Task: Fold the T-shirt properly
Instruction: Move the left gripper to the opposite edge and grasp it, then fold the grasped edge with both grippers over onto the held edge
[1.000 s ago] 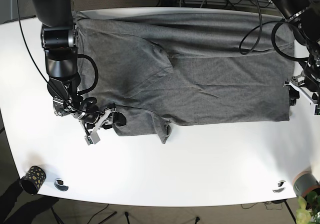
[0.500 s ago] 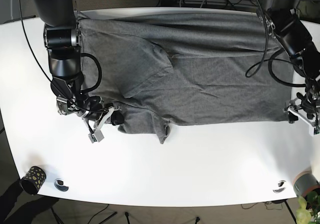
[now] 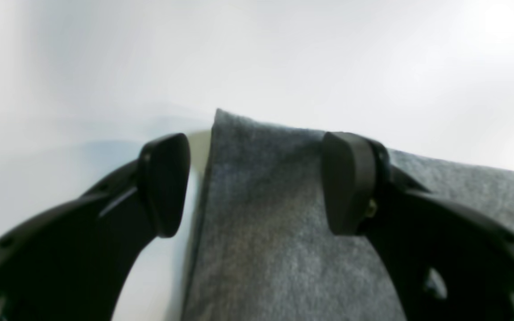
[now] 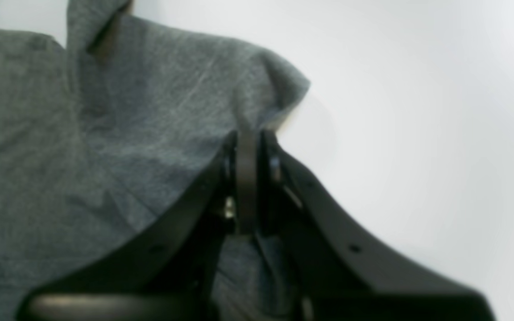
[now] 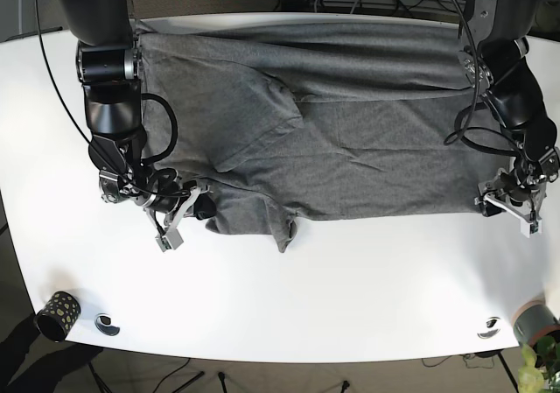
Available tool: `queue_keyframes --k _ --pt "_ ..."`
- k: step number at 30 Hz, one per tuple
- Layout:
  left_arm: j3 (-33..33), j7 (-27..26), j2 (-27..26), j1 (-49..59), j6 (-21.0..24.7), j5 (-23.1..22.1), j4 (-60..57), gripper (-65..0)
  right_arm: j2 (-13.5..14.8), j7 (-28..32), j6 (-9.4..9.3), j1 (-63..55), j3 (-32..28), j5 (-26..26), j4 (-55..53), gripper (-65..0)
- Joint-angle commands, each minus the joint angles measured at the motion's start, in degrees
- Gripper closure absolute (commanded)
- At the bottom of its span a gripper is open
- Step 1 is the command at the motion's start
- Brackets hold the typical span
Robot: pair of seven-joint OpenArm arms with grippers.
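A grey T-shirt (image 5: 350, 139) lies spread across the white table (image 5: 332, 288). My right gripper (image 5: 194, 209), on the left of the base view, is shut on a fold of the shirt's near left edge. The right wrist view shows its closed fingertips (image 4: 246, 142) pinching the grey fabric (image 4: 105, 133). My left gripper (image 5: 506, 205) sits at the shirt's near right corner. In the left wrist view it (image 3: 257, 183) is open, and the shirt corner (image 3: 275, 214) lies between the two fingers, one finger (image 3: 165, 183) on bare table.
A dark patterned cup (image 5: 59, 314) stands at the near left corner. Two metal grommets (image 5: 107, 324) (image 5: 490, 326) sit near the front edge. A grey plant pot (image 5: 535, 321) is at the near right. Cables run along the back edge.
My left gripper has moved towards the front and inward, from beside the shirt's right edge to its near right corner. My right gripper has closed on the fabric, shifting only slightly.
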Motion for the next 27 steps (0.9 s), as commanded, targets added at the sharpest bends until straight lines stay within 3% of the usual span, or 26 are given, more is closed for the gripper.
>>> queue_keyframes --k 1,9,12,15,17,20,23,27 --pt "0.0 -2.1 -1.3 -1.7 0.4 -0.4 -0.3 -43.3 0.6 1.1 0.56 1.8 0.0 1.0 2.9 0.0" --pt "0.5 -4.8 -2.3 -1.8 1.8 -0.4 -6.3 -43.5 0.7 1.0 0.56 1.8 0.0 1.0 3.1 0.0" --pt "4.4 -4.8 -2.2 -1.8 1.6 -0.6 -6.5 -41.9 0.7 1.0 0.56 1.8 0.0 1.0 3.1 0.0" --pt "7.9 -5.3 -2.2 -1.5 1.5 -0.7 -6.4 -30.8 0.7 1.0 0.56 1.9 0.0 1.0 3.1 0.0" --pt "8.8 -6.9 -2.0 -1.5 1.5 -0.7 -6.4 -14.2 0.7 1.0 0.56 1.9 0.0 1.0 3.1 0.0" --pt "8.9 -8.5 -1.9 -1.5 1.5 -0.7 -6.4 0.0 0.7 1.0 0.56 2.1 0.0 1.0 3.2 0.0" --pt "8.8 -8.7 -1.8 -1.7 0.2 -0.8 -6.0 0.0 0.7 1.0 0.56 2.3 0.0 1.0 3.2 0.0" --pt "7.2 -8.5 -1.7 -1.1 -5.6 -0.8 0.7 0.0 2.1 -0.9 0.56 2.2 0.3 1.1 5.8 0.0"
